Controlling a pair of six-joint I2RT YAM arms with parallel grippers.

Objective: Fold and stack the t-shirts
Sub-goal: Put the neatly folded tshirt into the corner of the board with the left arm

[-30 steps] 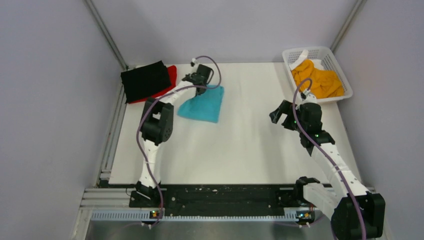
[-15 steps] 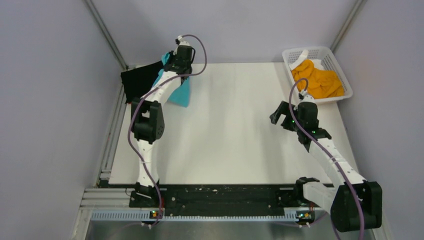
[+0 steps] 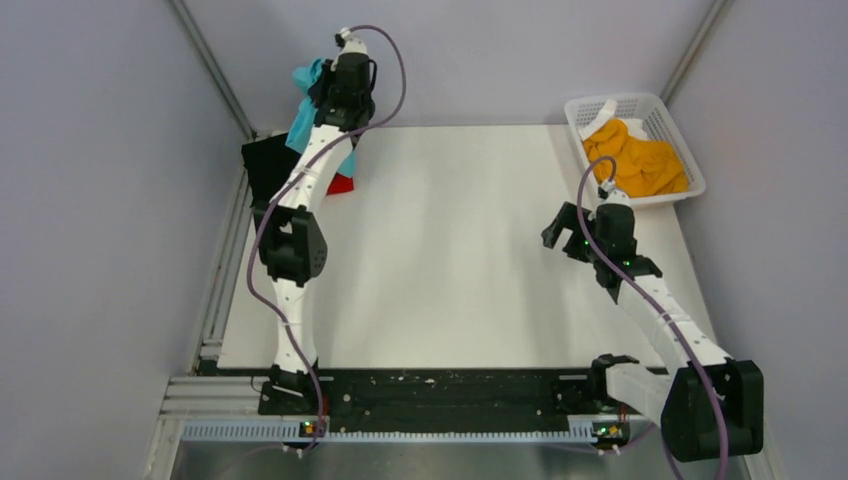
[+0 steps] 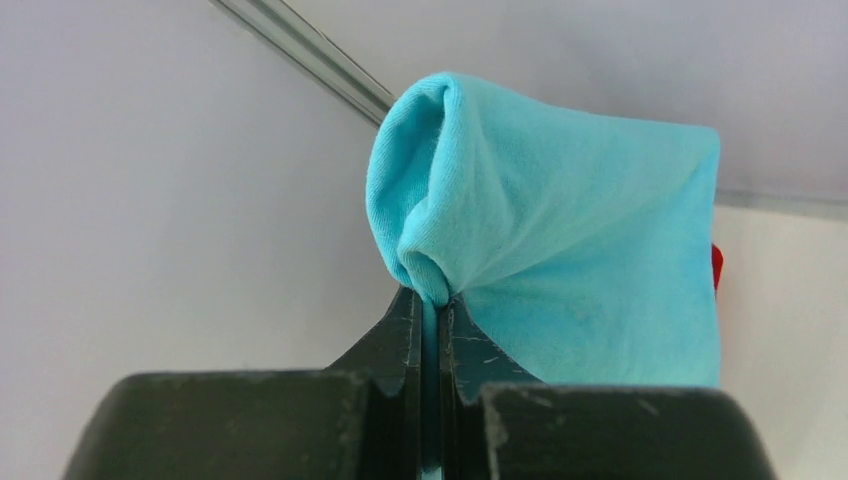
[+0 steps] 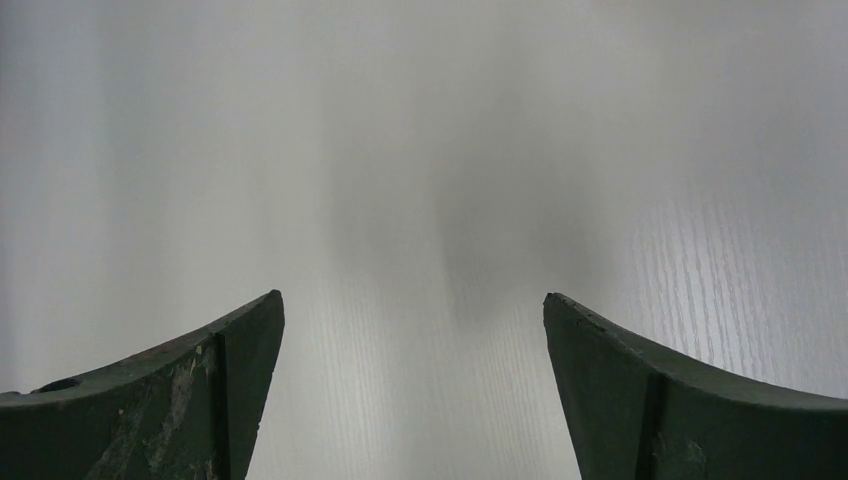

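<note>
My left gripper (image 3: 325,85) (image 4: 432,300) is shut on a fold of the turquoise-blue t-shirt (image 4: 580,250). The shirt hangs in the air (image 3: 303,122) above the table's back left corner. Below it lies the folded black t-shirt (image 3: 264,165), with an edge of the red t-shirt (image 3: 341,185) (image 4: 716,268) showing beside it. The orange-yellow t-shirt (image 3: 640,160) lies crumpled in the basket at the back right. My right gripper (image 3: 560,230) (image 5: 412,296) is open over bare table, in front of the basket, with nothing between its fingers.
The white mesh basket (image 3: 622,100) stands at the table's back right corner. The white table (image 3: 460,260) (image 5: 420,150) is walled by grey panels with metal posts in the back corners. A rail runs along the table's left edge (image 3: 225,290).
The left arm has lifted the turquoise-blue t-shirt off the table and swung it back and left, over the black and red shirts. The right arm has barely moved.
</note>
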